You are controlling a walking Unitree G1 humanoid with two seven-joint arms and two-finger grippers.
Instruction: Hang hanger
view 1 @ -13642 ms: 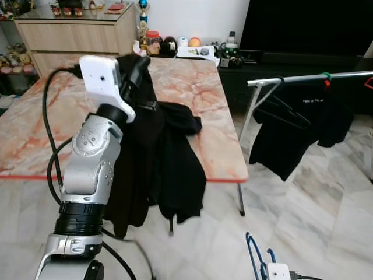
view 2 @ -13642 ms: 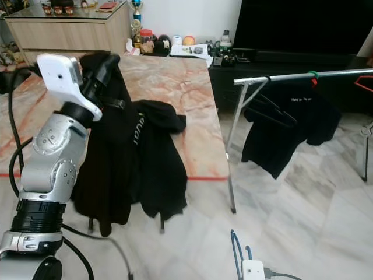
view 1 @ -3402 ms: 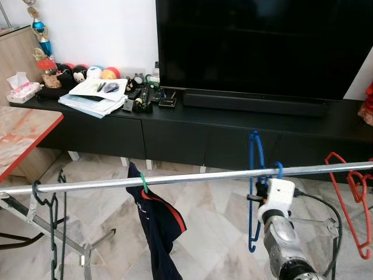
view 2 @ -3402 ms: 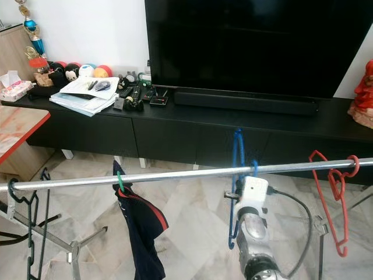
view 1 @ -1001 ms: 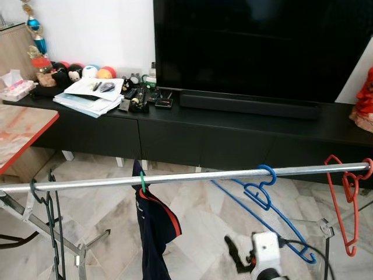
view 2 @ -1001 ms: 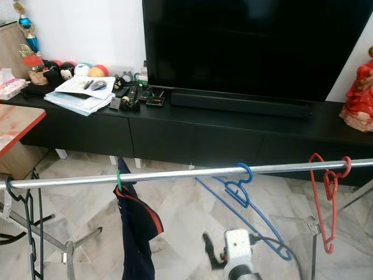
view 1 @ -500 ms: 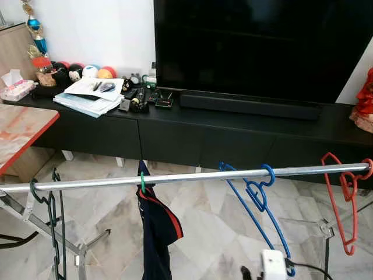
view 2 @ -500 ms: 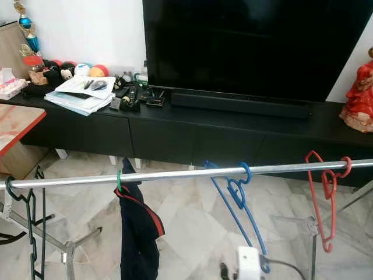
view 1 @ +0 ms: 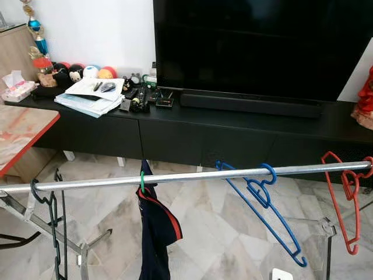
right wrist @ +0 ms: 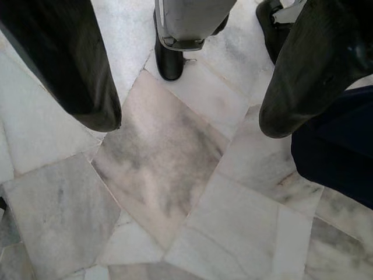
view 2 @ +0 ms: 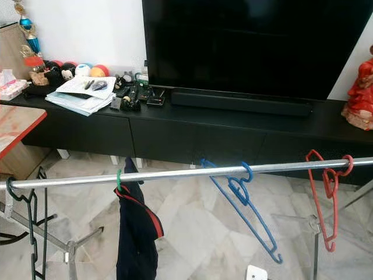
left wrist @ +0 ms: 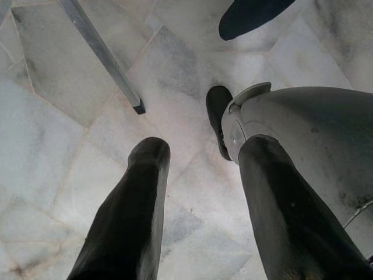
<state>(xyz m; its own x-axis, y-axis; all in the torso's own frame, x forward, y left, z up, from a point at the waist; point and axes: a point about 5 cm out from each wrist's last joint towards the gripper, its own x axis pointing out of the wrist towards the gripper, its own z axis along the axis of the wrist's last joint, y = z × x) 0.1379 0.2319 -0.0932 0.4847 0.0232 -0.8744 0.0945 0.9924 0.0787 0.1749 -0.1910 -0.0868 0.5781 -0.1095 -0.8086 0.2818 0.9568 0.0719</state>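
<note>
Blue hanger hangs hooked on the metal rail, tilted and free, since both grippers' jaws point floorward, spread and empty.

Your free rail span: between navy garment and blue hanger; red hanger blocks far right.

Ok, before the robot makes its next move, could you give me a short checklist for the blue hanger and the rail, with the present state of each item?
1. Blue hanger hooked over the rail: ok.
2. Blue hanger hanging straight: not ok, it is tilted.
3. Right gripper free of the hanger, jaws open: ok.
4. Left gripper holding nothing, jaws open: ok.
5. Blue hanger apart from the red hanger and the dark garment: ok.
6. Hanger at rest: cannot tell.
</note>
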